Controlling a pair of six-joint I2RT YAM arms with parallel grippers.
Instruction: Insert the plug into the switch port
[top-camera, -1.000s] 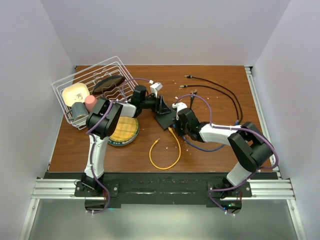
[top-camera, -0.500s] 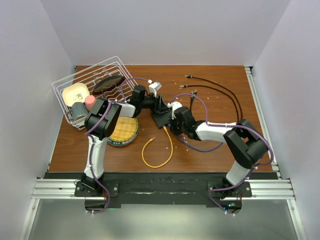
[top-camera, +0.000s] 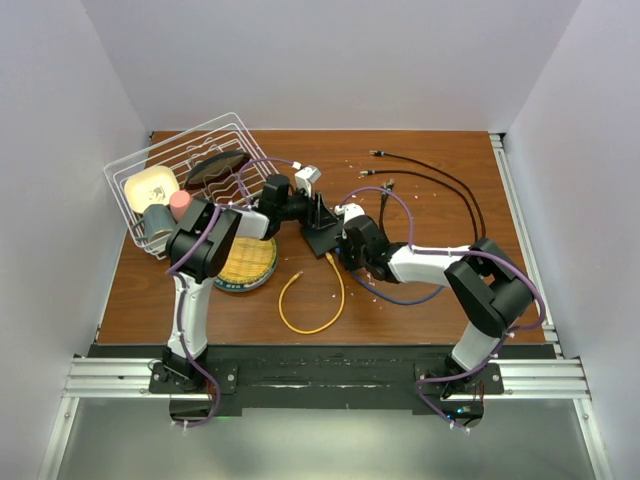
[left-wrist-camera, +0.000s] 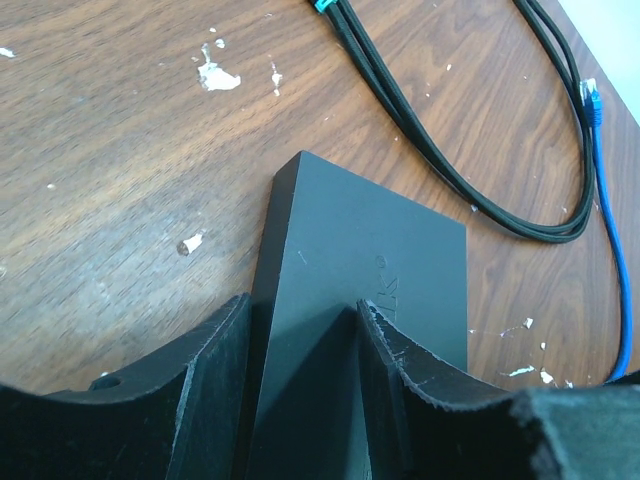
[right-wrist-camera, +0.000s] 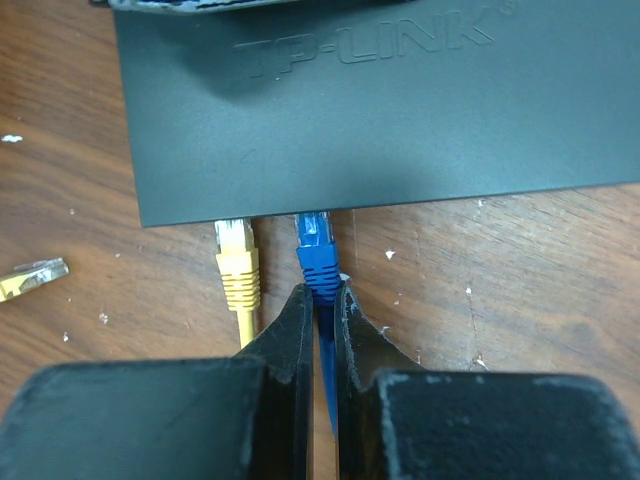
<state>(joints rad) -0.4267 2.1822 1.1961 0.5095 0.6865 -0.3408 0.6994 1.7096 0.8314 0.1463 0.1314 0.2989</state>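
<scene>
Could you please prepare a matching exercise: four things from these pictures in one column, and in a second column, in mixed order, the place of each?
1. blue plug
2. yellow plug
3. switch
4. wire basket

A. far left of the table
B. between the fingers of the left end effector
C. at the switch's edge, not held
D. pinched by the right end effector

Pairs: 1-D, 2-C, 3-B, 4-A

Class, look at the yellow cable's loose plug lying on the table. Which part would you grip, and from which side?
Probably the loose yellow plug by its two long sides, just behind the clear tip, coming straight down from above. It lies flat on the table, so only its top and sides are free.
</scene>
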